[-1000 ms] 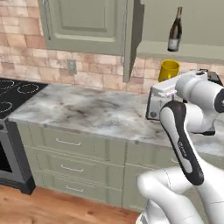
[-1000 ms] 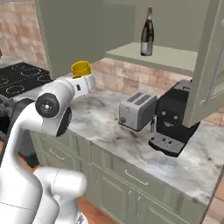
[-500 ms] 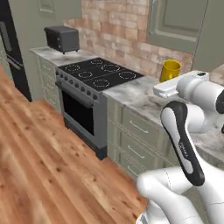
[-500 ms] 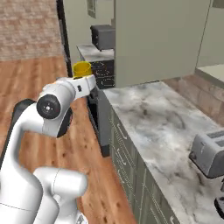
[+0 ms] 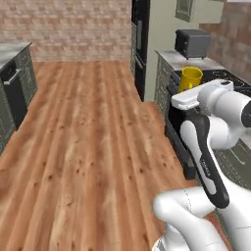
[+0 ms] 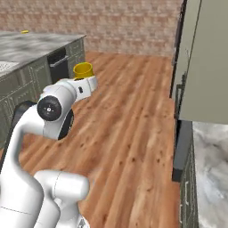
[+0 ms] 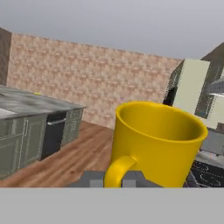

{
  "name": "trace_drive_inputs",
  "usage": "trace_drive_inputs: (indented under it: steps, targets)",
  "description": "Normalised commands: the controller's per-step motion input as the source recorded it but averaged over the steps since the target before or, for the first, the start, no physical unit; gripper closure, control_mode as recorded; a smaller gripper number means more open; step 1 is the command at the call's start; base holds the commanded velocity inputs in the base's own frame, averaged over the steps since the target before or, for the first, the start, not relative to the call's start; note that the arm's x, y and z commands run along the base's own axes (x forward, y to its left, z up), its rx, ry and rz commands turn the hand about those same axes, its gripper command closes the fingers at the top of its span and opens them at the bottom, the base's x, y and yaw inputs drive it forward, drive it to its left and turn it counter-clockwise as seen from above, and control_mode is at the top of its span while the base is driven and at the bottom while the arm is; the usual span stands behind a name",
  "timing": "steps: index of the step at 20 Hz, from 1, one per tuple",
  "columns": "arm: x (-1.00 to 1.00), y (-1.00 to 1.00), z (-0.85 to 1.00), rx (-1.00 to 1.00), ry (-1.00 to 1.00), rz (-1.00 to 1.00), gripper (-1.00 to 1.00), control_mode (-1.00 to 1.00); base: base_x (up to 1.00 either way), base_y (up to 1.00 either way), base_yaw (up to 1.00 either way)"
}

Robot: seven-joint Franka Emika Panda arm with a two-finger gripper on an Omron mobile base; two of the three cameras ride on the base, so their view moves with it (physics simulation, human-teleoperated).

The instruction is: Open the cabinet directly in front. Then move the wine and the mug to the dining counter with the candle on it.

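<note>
Clamped shut on the yellow mug, the claw carries it upright, rim at twelve o'clock, probably for a level ride to the dining counter. Wood-plank floor spreads below; a brick wall stands at twelve, a marble-topped counter at ten.

A wide wooden floor lies open ahead, hemmed by the stove and tall pale cabinet on the right and a marble counter on the left.
</note>
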Motion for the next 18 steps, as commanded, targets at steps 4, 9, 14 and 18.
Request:
trace_drive_inputs:
  steps: [4,9,14,18]
  targets:
    - [0.00,0.00,0.00,0.00,0.00,0.00,1.00,1.00,-0.10,0.49,0.84]
    - [0.00,0.00,0.00,0.00,0.00,0.00,1.00,1.00,0.13,0.72,0.61]
    - [0.00,0.00,0.00,0.00,0.00,0.00,1.00,1.00,0.99,0.08,0.10]
    - [0.00,0.00,0.00,0.00,0.00,0.00,1.00,1.00,1.00,-0.35,0.00]
